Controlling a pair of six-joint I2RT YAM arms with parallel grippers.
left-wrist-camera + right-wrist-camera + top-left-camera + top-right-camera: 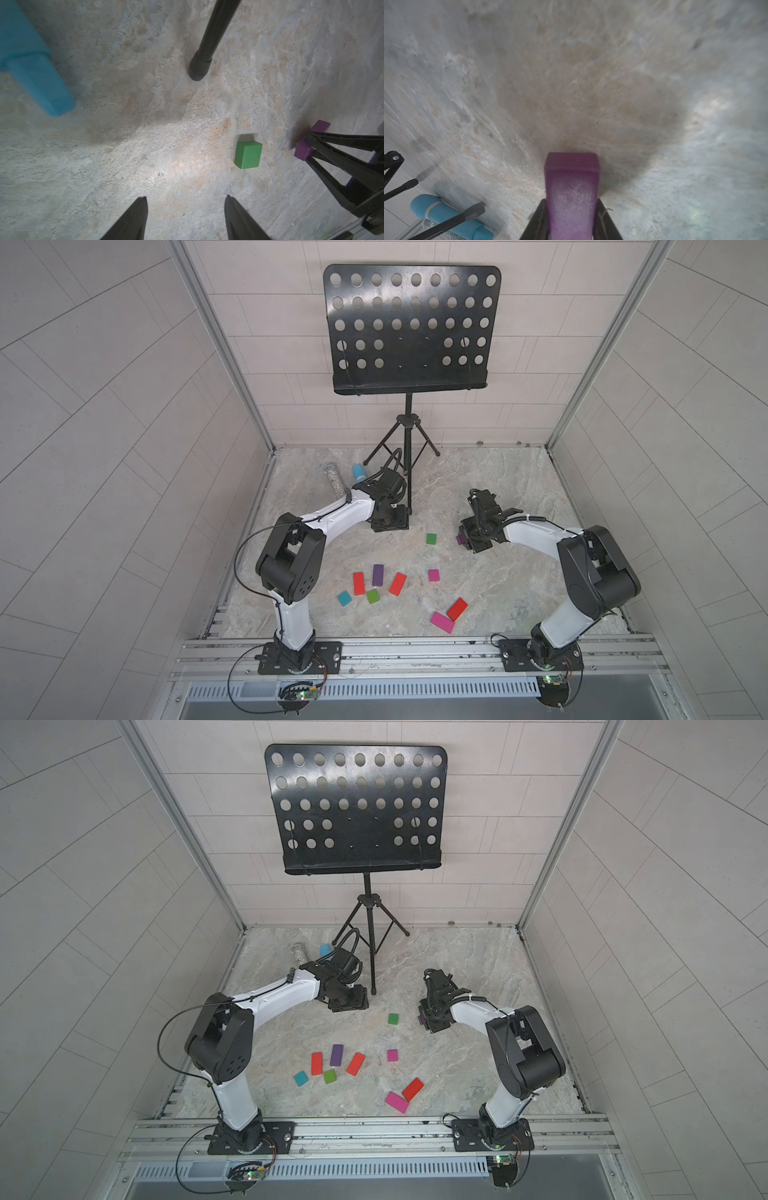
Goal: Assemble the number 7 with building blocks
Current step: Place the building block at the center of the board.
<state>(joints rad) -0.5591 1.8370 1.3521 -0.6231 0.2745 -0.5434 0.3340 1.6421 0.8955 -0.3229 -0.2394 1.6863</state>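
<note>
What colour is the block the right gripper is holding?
Purple. The block, clamped in the right gripper, shows best in the right wrist view.

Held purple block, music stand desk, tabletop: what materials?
Purple block: probably painted wood or plastic; matte, faintly grainy face, crisp edges.
Stand desk: looks like black-coated sheet metal; thin, punched with round holes, folded lip.
Tabletop: stone-look surface, veined grey-beige, matte; real stone or print, cannot tell.
</note>
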